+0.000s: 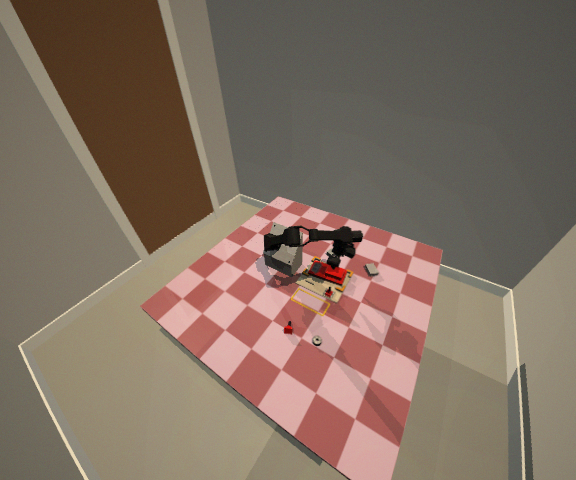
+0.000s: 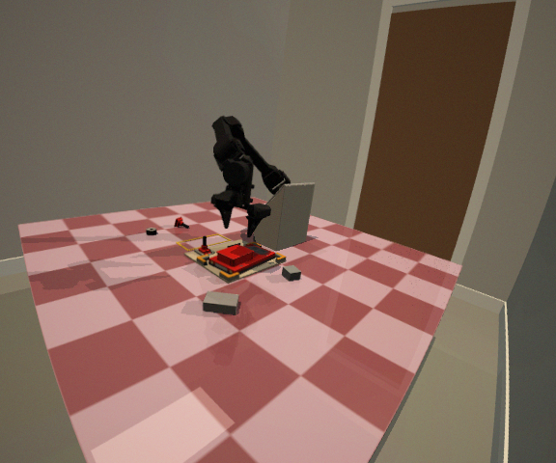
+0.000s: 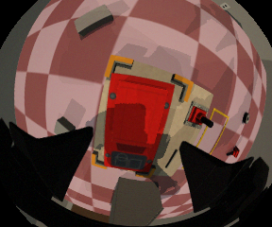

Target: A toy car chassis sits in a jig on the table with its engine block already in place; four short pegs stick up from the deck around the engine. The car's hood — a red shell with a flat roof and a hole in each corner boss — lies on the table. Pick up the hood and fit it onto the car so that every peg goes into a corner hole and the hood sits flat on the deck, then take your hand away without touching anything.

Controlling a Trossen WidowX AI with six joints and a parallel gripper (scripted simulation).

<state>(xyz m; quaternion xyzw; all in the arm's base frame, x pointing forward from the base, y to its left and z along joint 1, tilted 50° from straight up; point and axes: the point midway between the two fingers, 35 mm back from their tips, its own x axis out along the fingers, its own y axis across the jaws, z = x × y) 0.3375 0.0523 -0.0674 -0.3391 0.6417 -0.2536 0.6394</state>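
Note:
The red hood [image 1: 335, 272] [image 2: 235, 255] [image 3: 141, 118] rests over the chassis in the jig [image 2: 228, 275] [image 3: 122, 61], its raised roof up; it looks level in the exterior view. In the wrist view small grey peg tops show at its corner bosses, the two upper ones clearest. How deep the pegs sit cannot be told. A dark panel [image 3: 128, 161] shows at the car's lower end. The engine block is hidden. My gripper [image 2: 238, 231] [image 3: 138, 140] is wide open and empty, above the car with a visible gap in the exterior view.
A red piece with a black post [image 1: 328, 292] [image 2: 205, 247] stands beside the car. Grey blocks [image 2: 221, 303] [image 2: 291, 273] lie on the other side. Farther out are a small red part [image 1: 288, 329] and a ring [image 1: 316, 340]. A grey stand [image 2: 293, 214] is behind.

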